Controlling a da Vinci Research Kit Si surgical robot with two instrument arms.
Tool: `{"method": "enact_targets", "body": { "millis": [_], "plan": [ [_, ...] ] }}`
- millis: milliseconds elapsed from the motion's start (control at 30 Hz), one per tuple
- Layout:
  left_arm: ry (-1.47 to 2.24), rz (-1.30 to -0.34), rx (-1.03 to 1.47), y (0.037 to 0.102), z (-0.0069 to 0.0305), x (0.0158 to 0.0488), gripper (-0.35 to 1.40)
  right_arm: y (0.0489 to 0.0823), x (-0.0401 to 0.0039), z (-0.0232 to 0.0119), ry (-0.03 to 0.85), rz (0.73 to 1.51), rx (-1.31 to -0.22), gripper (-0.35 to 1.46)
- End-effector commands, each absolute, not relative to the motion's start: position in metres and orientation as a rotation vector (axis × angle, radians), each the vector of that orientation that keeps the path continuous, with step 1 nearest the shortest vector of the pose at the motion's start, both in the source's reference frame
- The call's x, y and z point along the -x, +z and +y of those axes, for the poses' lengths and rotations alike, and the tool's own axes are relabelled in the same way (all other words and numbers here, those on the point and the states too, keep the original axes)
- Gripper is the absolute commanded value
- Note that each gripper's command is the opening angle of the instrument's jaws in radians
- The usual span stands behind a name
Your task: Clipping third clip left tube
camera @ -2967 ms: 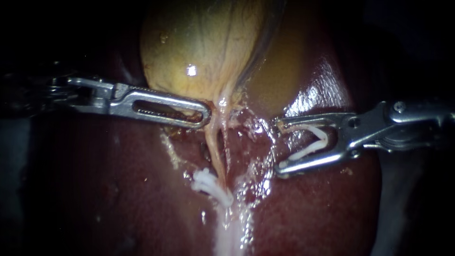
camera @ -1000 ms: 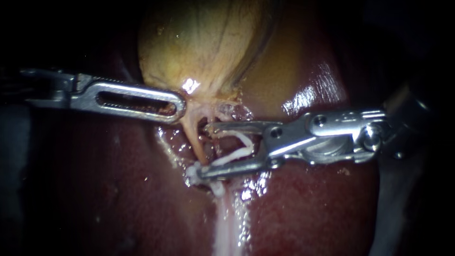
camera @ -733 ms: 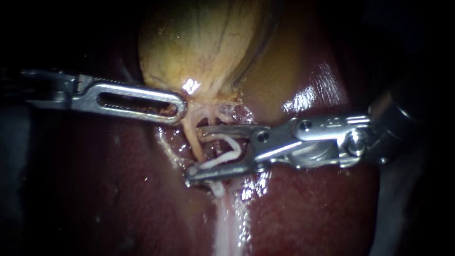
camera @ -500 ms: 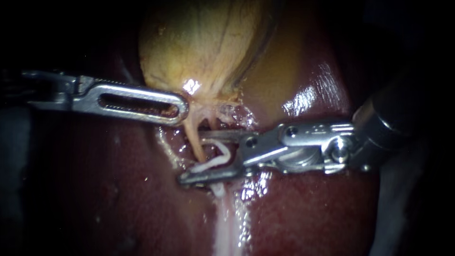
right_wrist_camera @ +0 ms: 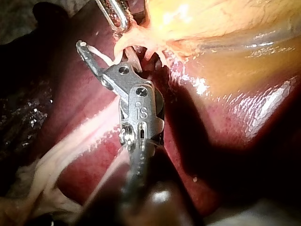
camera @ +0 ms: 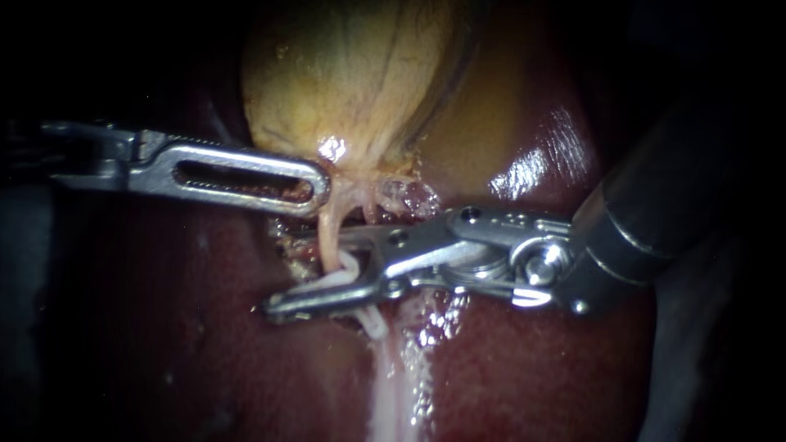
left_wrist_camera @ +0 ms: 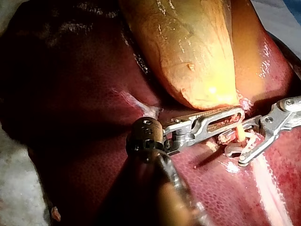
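The yellow gallbladder (camera: 352,82) narrows into a thin pale left tube (camera: 327,237) running down over the dark red liver (camera: 164,327). My left instrument (camera: 315,184), a slotted jaw pair, is shut on the gallbladder's lower end and holds it toward the left. My right instrument (camera: 278,274) reaches across the tube, one jaw on each side of it, and carries a white clip (camera: 348,274) that touches both jaws. White clips (camera: 372,323) sit on the tube just below. In the left wrist view the right instrument (left_wrist_camera: 231,150) straddles the tube (left_wrist_camera: 239,133).
A shiny wet patch of liver (camera: 548,155) lies above the right instrument's shaft. A pale band of tissue (camera: 389,393) runs down from the clips. In the right wrist view the left instrument's jaw (right_wrist_camera: 117,14) lies just ahead of the right jaws.
My right instrument has moved left from beside the tubes until its jaws straddle the left tube, and the jaws have narrowed. The left instrument shifted slightly left, still gripping.
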State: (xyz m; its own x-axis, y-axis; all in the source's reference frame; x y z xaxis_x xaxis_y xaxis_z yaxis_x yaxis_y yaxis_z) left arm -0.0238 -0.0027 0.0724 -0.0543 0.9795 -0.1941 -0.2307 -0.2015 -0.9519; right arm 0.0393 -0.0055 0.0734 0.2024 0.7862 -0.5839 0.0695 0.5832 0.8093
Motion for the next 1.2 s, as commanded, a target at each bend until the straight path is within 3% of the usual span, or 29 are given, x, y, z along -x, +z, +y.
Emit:
{"method": "enact_targets", "body": {
  "millis": [33, 467, 567, 700, 733, 1200],
  "plan": [
    [1.481, -0.951, 1.156, 0.0726, -0.0026, 0.0238, -0.35, 0.0732, -0.0393, -0.0053, 0.597, 1.289, -0.84, 0.47],
    [1.481, -0.951, 1.156, 0.0727, -0.0026, 0.0239, -0.35, 0.0733, -0.0387, -0.0042, 0.622, 1.294, -0.861, 0.34],
    [1.481, -0.951, 1.156, 0.0727, -0.0026, 0.0239, -0.35, 0.0734, -0.0383, -0.0042, 0.654, 1.283, -0.881, 0.11],
    [1.481, -0.951, 1.156, 0.0727, -0.0026, 0.0239, -0.35, 0.0734, -0.0377, -0.0043, 0.665, 1.279, -0.885, -0.32],
    [1.481, -0.951, 1.156, 0.0727, -0.0026, 0.0239, -0.35, 0.0734, -0.0375, -0.0043, 0.675, 1.275, -0.894, -0.35],
    [1.481, -0.951, 1.156, 0.0728, -0.0026, 0.0239, -0.35, 0.0734, -0.0371, -0.0047, 0.699, 1.209, -0.922, -0.35]
  ]
}}
